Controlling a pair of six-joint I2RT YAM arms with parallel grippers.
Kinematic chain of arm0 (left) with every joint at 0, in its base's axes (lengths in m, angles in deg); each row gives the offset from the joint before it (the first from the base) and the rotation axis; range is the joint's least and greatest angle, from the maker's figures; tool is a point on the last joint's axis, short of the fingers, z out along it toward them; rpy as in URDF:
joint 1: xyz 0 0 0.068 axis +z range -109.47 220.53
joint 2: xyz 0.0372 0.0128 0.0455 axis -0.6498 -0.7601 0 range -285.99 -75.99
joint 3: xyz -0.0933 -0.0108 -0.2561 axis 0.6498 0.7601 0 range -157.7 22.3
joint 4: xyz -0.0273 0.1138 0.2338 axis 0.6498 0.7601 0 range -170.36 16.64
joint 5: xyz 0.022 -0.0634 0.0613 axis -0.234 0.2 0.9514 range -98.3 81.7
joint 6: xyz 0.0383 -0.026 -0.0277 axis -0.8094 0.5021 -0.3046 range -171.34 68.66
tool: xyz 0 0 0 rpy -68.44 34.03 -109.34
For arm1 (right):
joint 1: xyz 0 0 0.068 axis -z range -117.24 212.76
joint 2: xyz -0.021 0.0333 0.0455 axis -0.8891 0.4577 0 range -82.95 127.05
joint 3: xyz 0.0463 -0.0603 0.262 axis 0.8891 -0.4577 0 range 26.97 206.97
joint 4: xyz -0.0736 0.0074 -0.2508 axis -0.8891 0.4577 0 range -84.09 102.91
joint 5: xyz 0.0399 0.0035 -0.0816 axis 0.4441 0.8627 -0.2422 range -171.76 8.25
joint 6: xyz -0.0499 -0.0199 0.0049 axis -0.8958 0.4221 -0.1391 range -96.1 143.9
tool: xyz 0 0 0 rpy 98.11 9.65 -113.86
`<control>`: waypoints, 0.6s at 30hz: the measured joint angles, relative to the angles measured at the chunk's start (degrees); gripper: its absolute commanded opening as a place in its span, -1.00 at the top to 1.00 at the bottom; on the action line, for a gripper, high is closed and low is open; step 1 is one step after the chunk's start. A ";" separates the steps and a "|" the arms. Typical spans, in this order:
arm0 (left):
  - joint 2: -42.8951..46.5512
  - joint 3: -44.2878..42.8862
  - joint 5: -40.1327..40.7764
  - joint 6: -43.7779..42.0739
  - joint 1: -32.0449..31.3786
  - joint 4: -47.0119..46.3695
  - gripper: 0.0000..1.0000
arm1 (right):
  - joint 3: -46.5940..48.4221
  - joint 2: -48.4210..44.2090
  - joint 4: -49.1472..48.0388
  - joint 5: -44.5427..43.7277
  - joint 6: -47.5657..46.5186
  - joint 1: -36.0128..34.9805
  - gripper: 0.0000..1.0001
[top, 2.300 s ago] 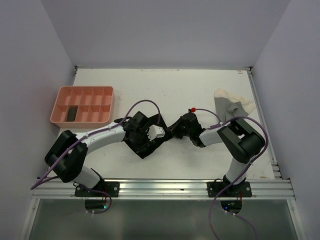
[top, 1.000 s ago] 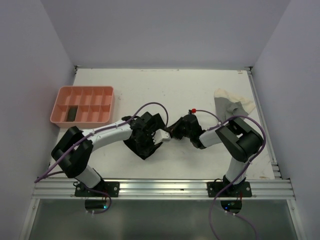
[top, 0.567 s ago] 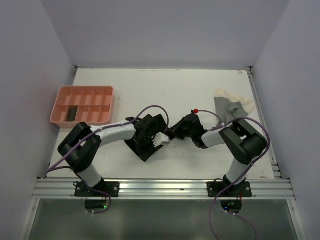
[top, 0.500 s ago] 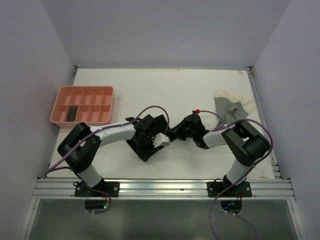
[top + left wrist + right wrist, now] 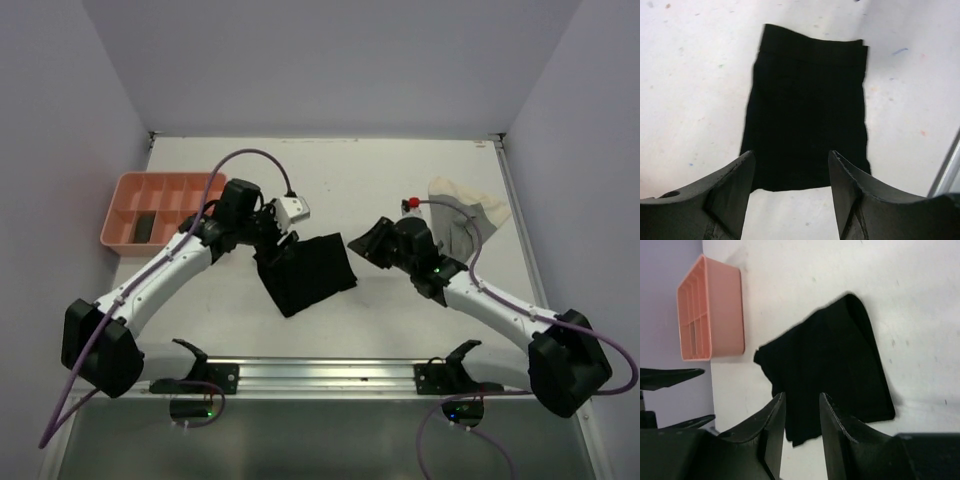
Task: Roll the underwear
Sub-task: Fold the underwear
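Top external: folded underwear (image 5: 305,272) likely needs an edge-pinch and roll next; left tool (image 5: 270,238) at ten, right tool (image 5: 362,246) at two o'clock, both open.

No legible text or markings.

Right gripper (image 5: 801,399): two black fingers (image 5: 771,430) rise from the bottom edge, slightly parted, nothing between them. They hang above the cloth, not touching it.

Black underwear (image 5: 830,365): lies flat on the white table (image 5: 840,270) as a roughly square folded piece, set askew. A doubled layer shows along its right side, rounded at the top corner.

Pink compartment tray (image 5: 725,315): upper left, near the cloth's left corner, a strip of table between them.

Left edge: dark shapes, unidentifiable.
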State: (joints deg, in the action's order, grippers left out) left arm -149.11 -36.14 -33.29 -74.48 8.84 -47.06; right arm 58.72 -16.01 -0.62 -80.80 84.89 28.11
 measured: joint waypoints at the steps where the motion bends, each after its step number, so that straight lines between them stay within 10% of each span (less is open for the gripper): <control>1: -0.55 -0.52 0.11 0.17 2.12 -0.96 -0.24 | 2.43 0.09 1.31 -0.52 -2.03 0.04 0.24; 11: -21.90 -8.59 -3.52 -1.77 23.12 1.20 -0.04 | 27.82 26.64 4.70 2.12 -18.34 0.22 0.30; 18: -24.41 -8.63 -3.34 -5.18 24.00 3.56 -0.06 | 30.53 39.32 4.85 4.04 -21.84 0.22 0.33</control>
State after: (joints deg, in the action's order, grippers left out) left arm -173.53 -44.77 -36.63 -79.66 32.84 -43.50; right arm 89.25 23.31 4.24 -76.76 63.05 28.33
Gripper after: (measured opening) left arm 0.527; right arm 0.344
